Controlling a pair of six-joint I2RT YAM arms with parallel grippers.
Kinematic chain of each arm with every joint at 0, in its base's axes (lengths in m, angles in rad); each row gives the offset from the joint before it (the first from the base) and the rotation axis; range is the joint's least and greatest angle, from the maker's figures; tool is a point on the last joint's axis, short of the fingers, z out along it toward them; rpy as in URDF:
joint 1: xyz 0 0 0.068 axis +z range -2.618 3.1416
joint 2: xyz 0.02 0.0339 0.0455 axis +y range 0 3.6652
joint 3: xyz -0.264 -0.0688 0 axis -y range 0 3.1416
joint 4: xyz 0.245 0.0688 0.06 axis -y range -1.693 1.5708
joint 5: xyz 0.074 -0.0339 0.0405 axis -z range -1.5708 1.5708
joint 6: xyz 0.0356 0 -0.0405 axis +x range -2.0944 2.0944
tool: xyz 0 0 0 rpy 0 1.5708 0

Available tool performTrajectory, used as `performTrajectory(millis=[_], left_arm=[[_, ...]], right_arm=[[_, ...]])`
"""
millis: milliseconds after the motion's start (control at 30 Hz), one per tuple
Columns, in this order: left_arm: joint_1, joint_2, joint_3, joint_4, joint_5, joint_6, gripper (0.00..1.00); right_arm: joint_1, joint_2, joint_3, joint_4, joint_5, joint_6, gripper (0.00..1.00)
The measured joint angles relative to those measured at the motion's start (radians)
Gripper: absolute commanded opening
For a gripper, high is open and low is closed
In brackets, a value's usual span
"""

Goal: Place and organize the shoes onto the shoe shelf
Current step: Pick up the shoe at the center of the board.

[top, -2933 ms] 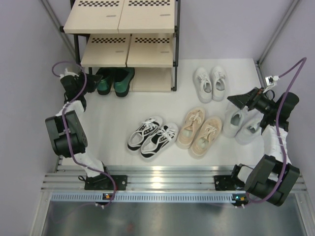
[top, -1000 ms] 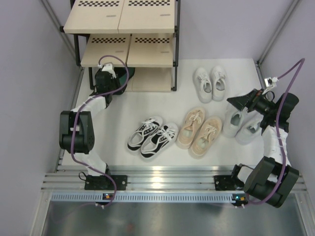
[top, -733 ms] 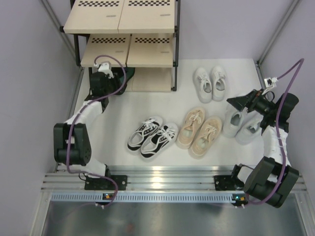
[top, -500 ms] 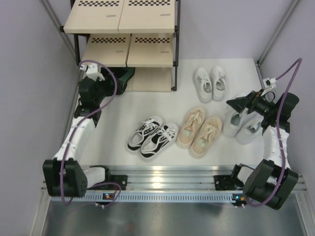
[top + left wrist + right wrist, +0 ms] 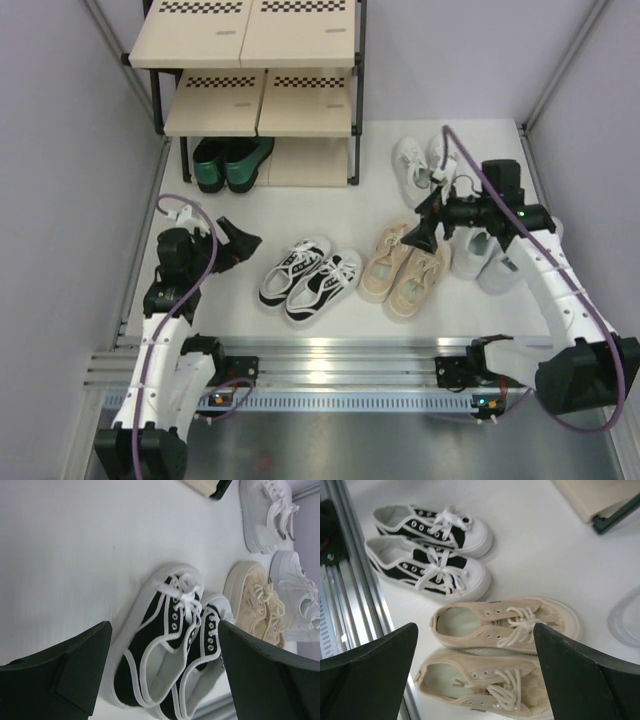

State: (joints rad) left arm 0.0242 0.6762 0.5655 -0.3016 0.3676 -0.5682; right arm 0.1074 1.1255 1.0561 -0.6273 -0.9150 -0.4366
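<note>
We are holding our left gripper [image 5: 240, 243] wide open and empty, hovering just at 9 o'clock of the black-and-white laced sneakers [image 5: 308, 278]. Our right gripper [image 5: 424, 228] is also gaping fully, gripping nothing, hanging above the beige laced sneakers [image 5: 405, 272]. The dark green shoes [image 5: 230, 164] are sitting on the bottom board of the black-framed, beige-boarded shoe shelf [image 5: 258, 105], at 11 o'clock of the white table [image 5: 330, 205]
</note>
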Motion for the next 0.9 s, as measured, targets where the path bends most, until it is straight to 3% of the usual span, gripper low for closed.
performTrajectory(millis=[167,300,467,533,567,667,733,800,900], left_arm=[[-0.061,-0.023,-0.085,-0.111,0.018,-0.093,0.87],[-0.188,0.019,-0.09,-0.13,-0.024,-0.139,0.82],[-0.362,0.154,-0.09,-0.13,-0.196,-0.187,0.72],[-0.418,0.191,-0.09,-0.123,-0.279,-0.201,0.61],[-0.436,0.203,-0.089,-0.12,-0.315,-0.208,0.49],[-0.465,0.231,-0.089,-0.124,-0.397,-0.219,0.29],[-0.481,0.234,-0.089,-0.119,-0.438,-0.216,0.26],[-0.499,0.229,-0.089,-0.118,-0.463,-0.209,0.0],[-0.513,0.201,-0.089,-0.122,-0.478,-0.17,0.0]], right_arm=[[0.188,0.082,-0.002,-0.082,0.117,-0.093,0.99],[0.205,0.101,-0.016,-0.1,0.168,-0.126,0.99],[0.205,0.09,-0.061,-0.099,0.201,-0.148,1.0],[0.205,0.079,-0.078,-0.1,0.207,-0.155,0.99],[0.205,0.074,-0.084,-0.1,0.209,-0.157,0.99],[0.205,0.065,-0.088,-0.098,0.21,-0.16,0.99],[0.205,0.065,-0.088,-0.098,0.21,-0.164,0.99],[0.205,0.065,-0.088,-0.098,0.208,-0.165,0.99],[0.205,0.065,-0.088,-0.098,0.206,-0.166,0.99]])
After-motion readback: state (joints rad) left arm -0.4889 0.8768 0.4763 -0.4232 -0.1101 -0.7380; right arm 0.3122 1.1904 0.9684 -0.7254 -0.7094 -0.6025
